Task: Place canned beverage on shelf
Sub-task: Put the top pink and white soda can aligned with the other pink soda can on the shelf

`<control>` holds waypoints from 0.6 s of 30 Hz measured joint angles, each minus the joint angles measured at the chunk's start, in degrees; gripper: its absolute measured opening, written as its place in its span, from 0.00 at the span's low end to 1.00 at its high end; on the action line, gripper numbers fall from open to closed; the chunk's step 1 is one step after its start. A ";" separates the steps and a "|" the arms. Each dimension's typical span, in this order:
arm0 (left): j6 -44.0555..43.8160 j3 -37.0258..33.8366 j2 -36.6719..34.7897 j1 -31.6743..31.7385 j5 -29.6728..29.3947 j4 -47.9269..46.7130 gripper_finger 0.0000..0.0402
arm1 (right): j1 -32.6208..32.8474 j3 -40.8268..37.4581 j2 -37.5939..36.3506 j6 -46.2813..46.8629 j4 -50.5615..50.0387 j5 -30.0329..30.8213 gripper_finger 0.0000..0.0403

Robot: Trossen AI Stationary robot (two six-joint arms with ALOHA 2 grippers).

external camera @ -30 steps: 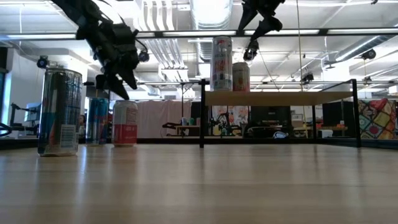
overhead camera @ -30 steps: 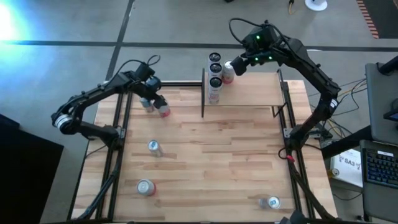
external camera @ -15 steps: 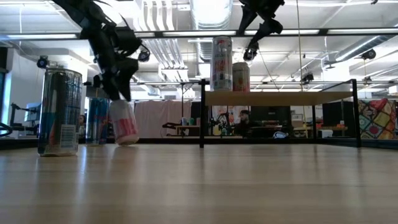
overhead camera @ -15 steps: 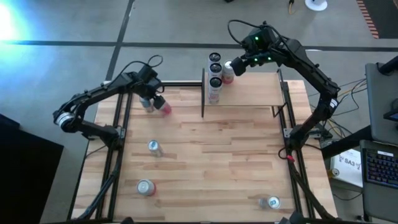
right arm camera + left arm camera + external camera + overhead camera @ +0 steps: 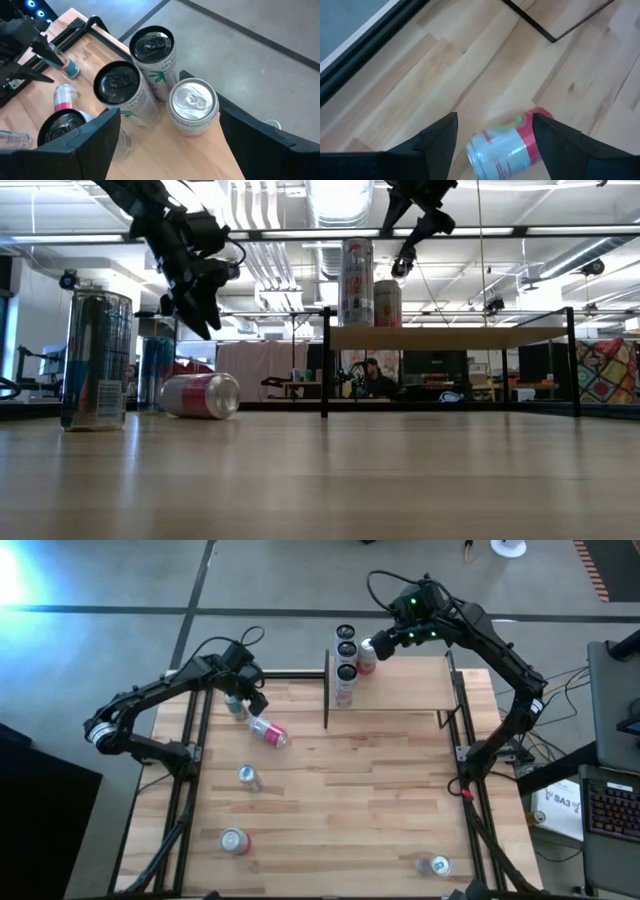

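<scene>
On the far left part of the striped wooden surface [image 5: 330, 800], a red-and-white can [image 5: 267, 732] lay on its side, its silver end visible in the left wrist view between and below the dark fingers [image 5: 437, 135] of the left tool [image 5: 250, 697]. That tool hung above the fallen can with its fingers spread and nothing between them, clear of the can in the low view. Just beside it, nearer the far edge, a teal can [image 5: 235, 706] stood upright. At the far middle of the surface stood the shelf [image 5: 410, 690], a pale wood panel raised on thin black rods. Along its left edge three tall black-topped cans [image 5: 346, 650] stood in a row, and a shorter silver-topped can [image 5: 367, 653] stood just beside them. The right tool [image 5: 383, 643] hovered over that short can, its fingers spread wide to either side of it and not touching it; in the low view it hung clearly above the can's top. Three more cans stood upright on the near part of the surface: one at the left middle [image 5: 248, 777], one with a red body near the front left [image 5: 234, 841], and one near the front right [image 5: 434, 865].
</scene>
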 joint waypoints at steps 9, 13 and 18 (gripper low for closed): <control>-0.42 -3.41 3.20 -7.30 2.64 -0.87 0.59 | 1.25 0.00 -0.85 1.61 0.80 3.71 0.82; -0.90 -6.18 3.39 -11.88 2.73 -1.24 0.59 | 3.95 0.00 -2.26 2.30 1.05 9.15 0.82; 0.49 -8.06 2.42 -14.85 3.05 -4.75 0.59 | 7.74 0.00 -4.51 3.54 1.69 13.37 0.82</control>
